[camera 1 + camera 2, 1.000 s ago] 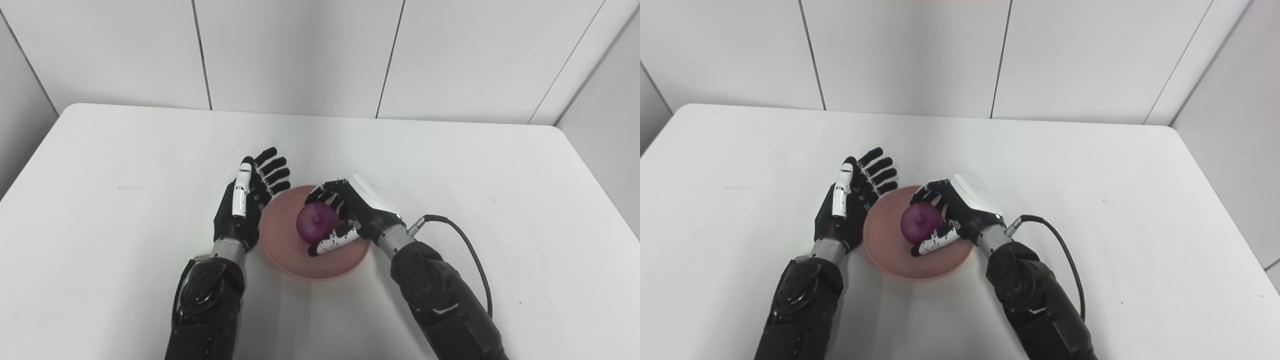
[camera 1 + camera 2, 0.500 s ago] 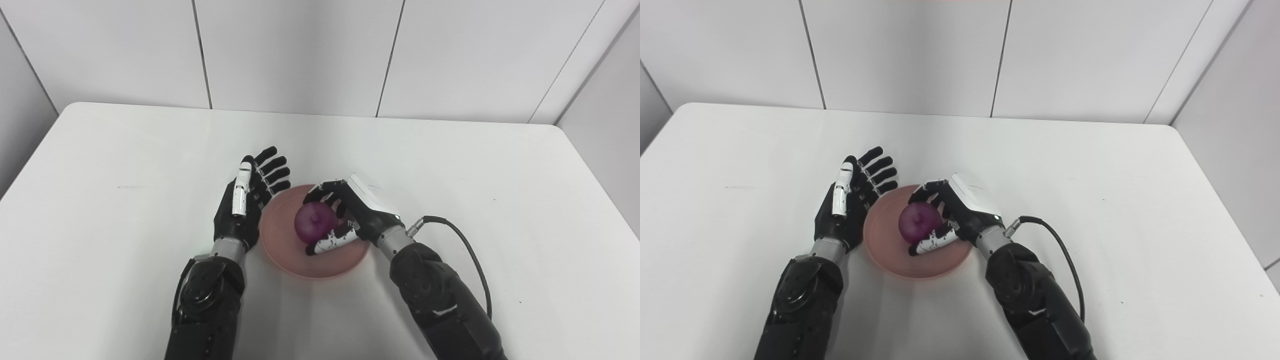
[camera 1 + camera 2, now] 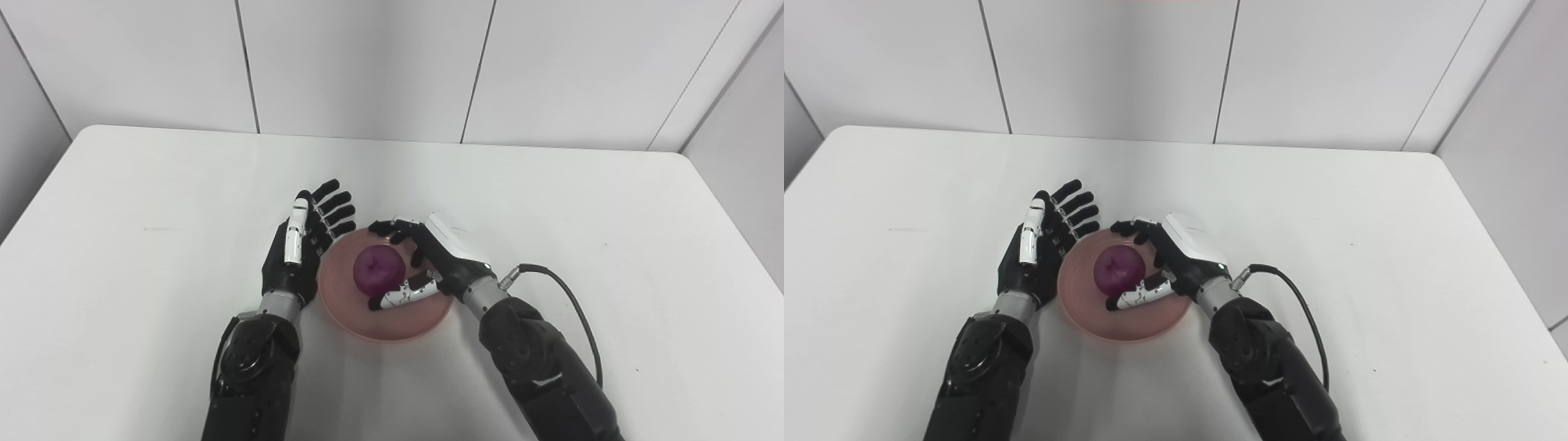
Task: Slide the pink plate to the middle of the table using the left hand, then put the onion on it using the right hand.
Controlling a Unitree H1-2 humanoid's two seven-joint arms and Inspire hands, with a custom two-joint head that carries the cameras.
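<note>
Onion [image 3: 379, 271] sits on pink plate [image 3: 386, 327], mid bench [image 3: 551, 202]. Right hand [image 3: 429, 263] fingers spread, nearly off it; left hand [image 3: 303, 248] open beside plate. Risk: a withdrawing thumb nudges the onion, which rolls off.

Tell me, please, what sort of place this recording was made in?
Probably a robot test bench, not a kitchen: a bare white table, plain white wall panels, and just one pink plate with an onion.
</note>
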